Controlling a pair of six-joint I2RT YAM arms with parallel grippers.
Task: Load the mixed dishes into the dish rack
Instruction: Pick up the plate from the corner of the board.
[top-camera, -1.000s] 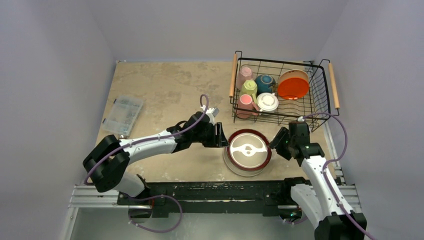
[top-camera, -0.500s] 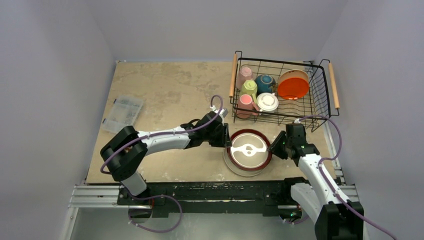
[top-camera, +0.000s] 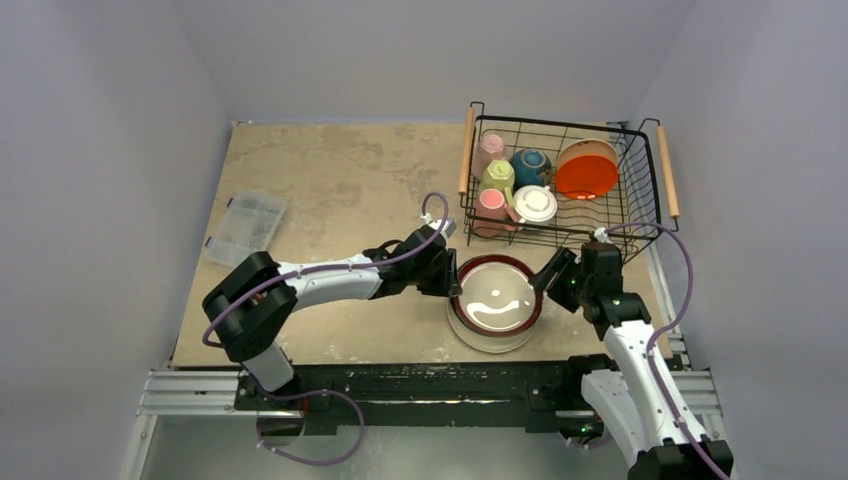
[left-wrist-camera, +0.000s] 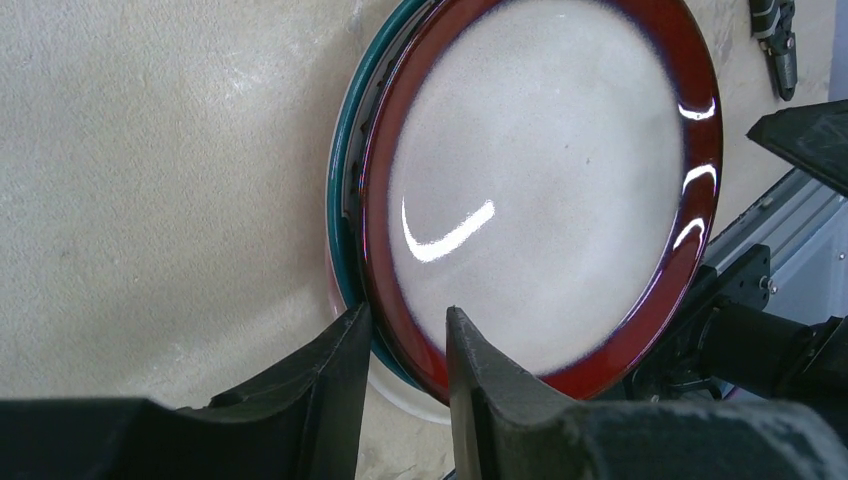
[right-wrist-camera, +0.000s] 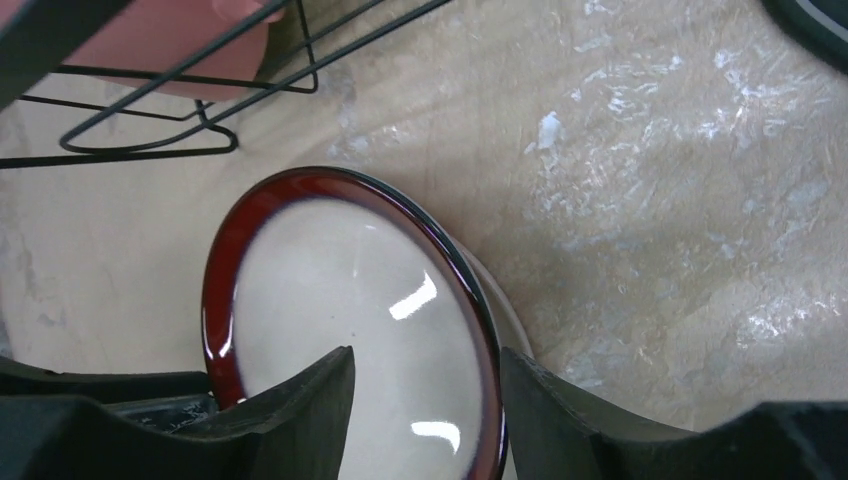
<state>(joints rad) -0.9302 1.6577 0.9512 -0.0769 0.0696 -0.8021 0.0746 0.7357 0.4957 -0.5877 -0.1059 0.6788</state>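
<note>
Left arm stretches low across the table (top-camera: 330, 170), left hand (top-camera: 452, 283) clamped on the red-rimmed plate (top-camera: 495, 303) rim; right arm folds inward, right hand (top-camera: 546, 281) spread astride the opposite rim.

I cannot see what lies beneath the red-rimmed plate (top-camera: 495, 300): only a teal edge (left-wrist-camera: 345, 195) and a pale rim (top-camera: 490, 347) peek out. My right wrist view cuts off that plate's near edge and most of a salmon mug (right-wrist-camera: 180, 45). The clear box (top-camera: 247, 228) is too small for me to tell its contents.
</note>
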